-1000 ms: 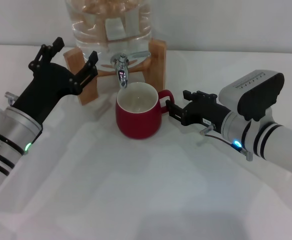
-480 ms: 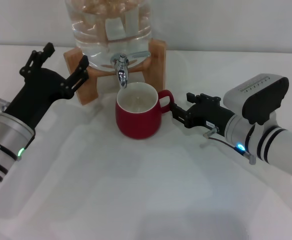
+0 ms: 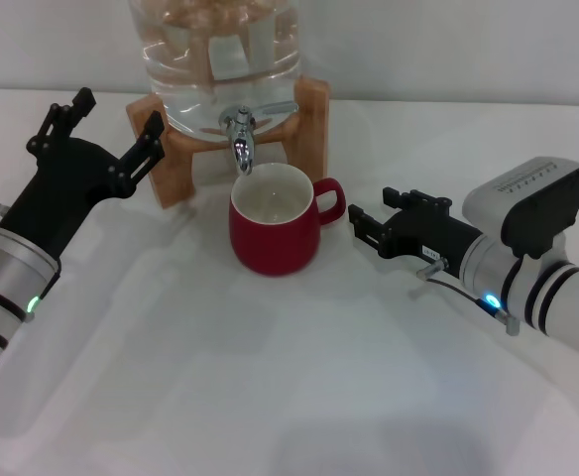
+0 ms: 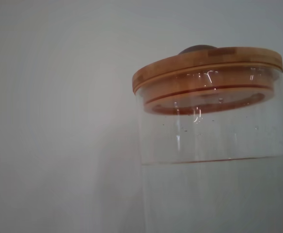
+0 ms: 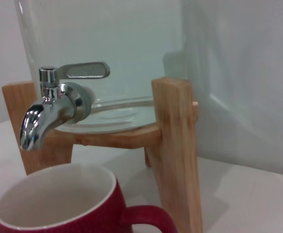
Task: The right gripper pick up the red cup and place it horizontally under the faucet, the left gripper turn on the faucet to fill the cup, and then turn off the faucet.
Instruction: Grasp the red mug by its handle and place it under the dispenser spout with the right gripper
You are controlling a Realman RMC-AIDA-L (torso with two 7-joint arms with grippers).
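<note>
The red cup [image 3: 273, 240] stands upright on the white table, its white inside showing and its handle [image 3: 333, 198] pointing toward my right arm. The chrome faucet [image 3: 240, 137] hangs just above the cup's rim, lever lying level. My left gripper [image 3: 117, 113] is open, off to the left of the wooden stand [image 3: 175, 159], touching nothing. My right gripper [image 3: 370, 205] is open and holds nothing. In the right wrist view the faucet [image 5: 52, 104] sits above the cup [image 5: 59, 206].
The clear water jar [image 3: 215, 55] rests in the wooden stand [image 5: 175, 145] at the back of the table. In the left wrist view I see the jar's wooden lid [image 4: 207, 68] and the water line below it. The white table top is bare.
My left gripper has drawn back to the left, away from the faucet and stand. My right gripper has pulled back to the right, away from the cup handle. The cup has not moved.
</note>
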